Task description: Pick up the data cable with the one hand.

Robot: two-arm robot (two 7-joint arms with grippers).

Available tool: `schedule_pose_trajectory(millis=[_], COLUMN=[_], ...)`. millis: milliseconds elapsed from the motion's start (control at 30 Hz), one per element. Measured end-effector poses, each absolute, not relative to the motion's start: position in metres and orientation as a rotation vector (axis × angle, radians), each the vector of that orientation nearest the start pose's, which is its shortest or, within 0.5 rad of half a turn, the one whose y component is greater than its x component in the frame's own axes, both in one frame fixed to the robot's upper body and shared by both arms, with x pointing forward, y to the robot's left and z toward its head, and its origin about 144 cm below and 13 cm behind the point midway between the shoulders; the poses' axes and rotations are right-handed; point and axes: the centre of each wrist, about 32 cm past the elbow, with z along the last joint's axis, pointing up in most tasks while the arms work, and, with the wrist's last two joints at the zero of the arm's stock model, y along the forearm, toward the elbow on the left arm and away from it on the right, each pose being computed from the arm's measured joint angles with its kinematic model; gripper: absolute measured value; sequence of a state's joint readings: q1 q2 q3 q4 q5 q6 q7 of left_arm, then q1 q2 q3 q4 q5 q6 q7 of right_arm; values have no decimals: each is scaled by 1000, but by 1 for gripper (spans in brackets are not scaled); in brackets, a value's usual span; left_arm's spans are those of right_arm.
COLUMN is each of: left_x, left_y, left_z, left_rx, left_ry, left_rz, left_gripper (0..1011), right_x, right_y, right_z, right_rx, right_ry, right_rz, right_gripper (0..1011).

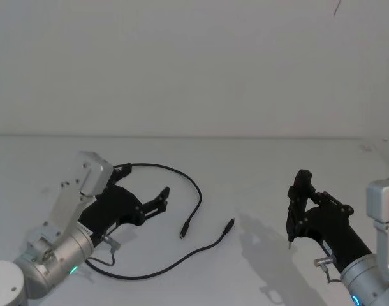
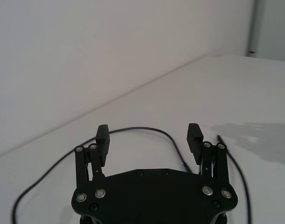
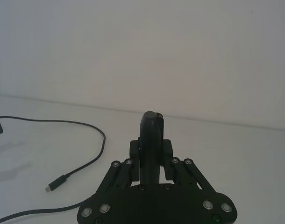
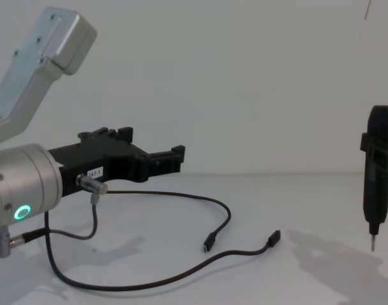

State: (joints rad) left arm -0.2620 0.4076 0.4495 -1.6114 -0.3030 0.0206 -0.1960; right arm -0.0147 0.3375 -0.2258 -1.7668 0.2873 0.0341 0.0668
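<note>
The cable (image 1: 199, 194) lay flat on the white table (image 1: 258, 166), in its left half and closer to the near edge than to the far edge by the wall (image 1: 194, 64). It formed 1 big open loop: 1 run arced out past the left gripper (image 1: 145, 180) and bent back to a plug (image 1: 183, 231) near the table's centre, while the other run swept along the near side and ended in the 2nd plug (image 1: 229, 224), just right of the 1st and not touching it. The closed part of the loop passed beneath the left arm. In the chest view the left gripper (image 4: 151, 145) hung above the table, pointing toward the centre, with the cable (image 4: 181, 194) on the table below it. Its 2 fingers were spread wide with nothing between them; in the left wrist view the left gripper (image 2: 148, 135) looked over the cable (image 2: 138, 127), which curved across the table beyond the fingers (image 2: 102, 135). The right gripper (image 1: 301, 203) hung over the table's right half, well apart from the cable, its fingers pressed onto a black pen tool (image 1: 295, 210) held nearly upright with the metal tip down. From the chest, the tip (image 4: 372, 244) was clear of the table.
</note>
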Motion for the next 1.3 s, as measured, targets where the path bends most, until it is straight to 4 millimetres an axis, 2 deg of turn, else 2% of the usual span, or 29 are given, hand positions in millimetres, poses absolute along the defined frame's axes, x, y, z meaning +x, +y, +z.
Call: schedule_pose_trajectory(millis=[367,767,1300], left_x=[504,513,531], left_y=[224,234,222], left_z=[1216,1228,1240], left_rx=[69,180,340], left_ry=[-101,10,42], left_rz=[802,607,503], left_gripper=[1002,1002,1001], right_x=[443,443,443], right_y=[-237,-237,-237], right_z=[1189,1189,1189], right_rx=[26,26,26], right_ry=[-75,-75,-75], right_rz=[-1230,-1230,-1229], right_gripper=[279,279,279])
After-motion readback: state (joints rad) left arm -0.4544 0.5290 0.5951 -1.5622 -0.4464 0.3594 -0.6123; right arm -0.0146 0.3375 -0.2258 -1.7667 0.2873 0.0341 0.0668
